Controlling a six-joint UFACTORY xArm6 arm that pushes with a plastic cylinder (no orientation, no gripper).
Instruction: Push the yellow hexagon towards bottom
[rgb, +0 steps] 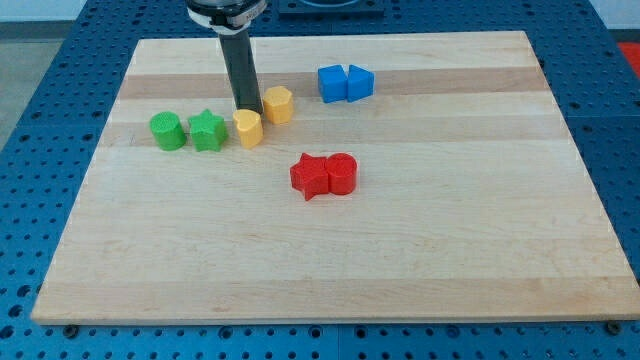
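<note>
1. Eight small coloured blocks sit on a pale wooden board, which rests on a blue perforated bench.
2. Two yellow blocks lie in the upper middle of the board. Their shapes are hard to tell apart; the upper-right yellow block looks most like the hexagon, and the lower-left yellow block sits just beside it.
3. My tip is at the end of a straight dark rod. It stands just above the lower-left yellow block, on the side towards the view's top, touching it or very nearly so.
4. No claw is fitted, so nothing can be clenched or released; the rod only pushes.
5. A green cylinder and a green star sit to the view's left of the yellow block, the star just beside it.
6. A red star and a red cylinder lie touching, lower and to the right.
7. Two blue blocks sit together near the top.
8. To push well, I judge the tip should be centred behind the hexagon and travel straight towards the view's bottom, keeping clear of the green star and the red pair.
</note>
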